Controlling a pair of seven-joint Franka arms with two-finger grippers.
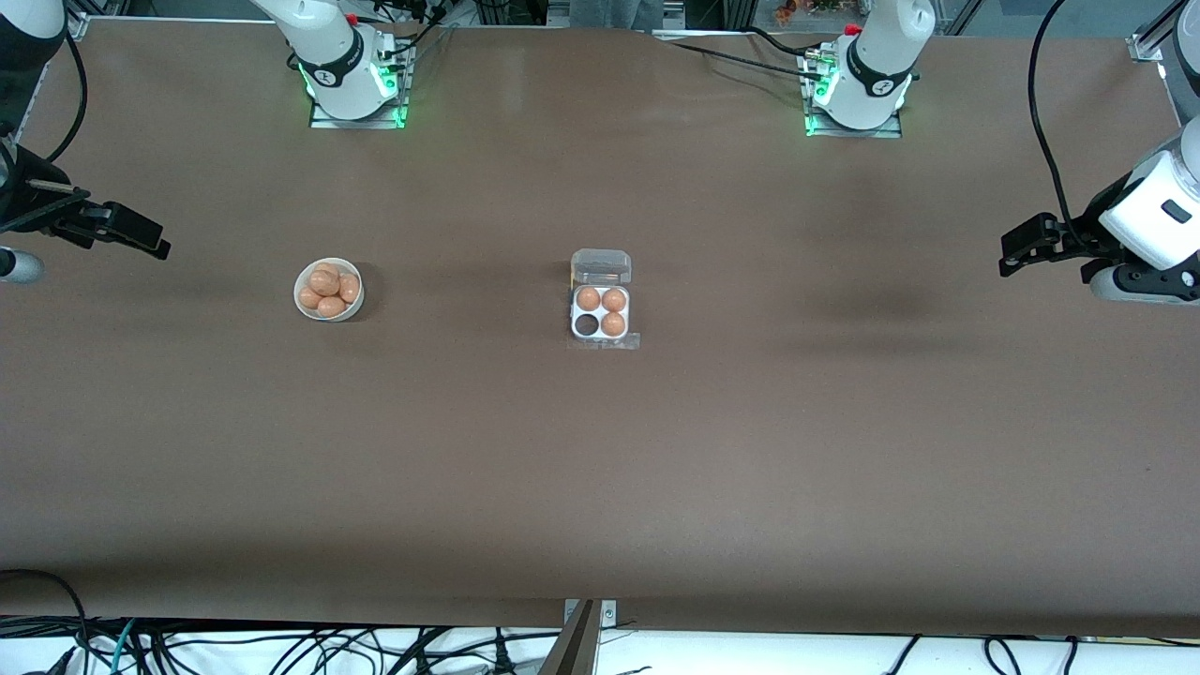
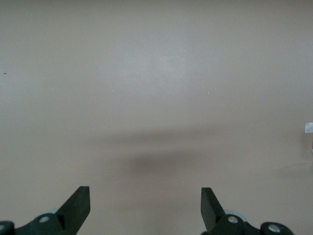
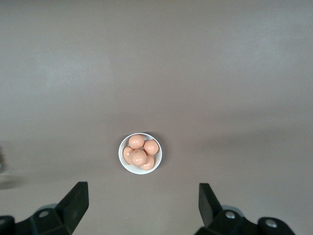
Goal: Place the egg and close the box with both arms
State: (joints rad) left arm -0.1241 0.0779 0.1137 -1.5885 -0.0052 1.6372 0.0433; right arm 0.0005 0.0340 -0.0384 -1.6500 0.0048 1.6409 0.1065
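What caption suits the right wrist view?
Open right gripper above a bowl of eggs.

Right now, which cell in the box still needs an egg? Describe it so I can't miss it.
Mid-table sits the box, its clear lid open, away from the white bowl of eggs. Three cells hold eggs; the empty cell is the dark one in the row nearer the front camera, on the bowl's side.

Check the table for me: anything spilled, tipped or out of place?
Nothing stands out. The box sits flat, lid open, three eggs in it and one cell empty. The bowl is upright, its eggs inside.
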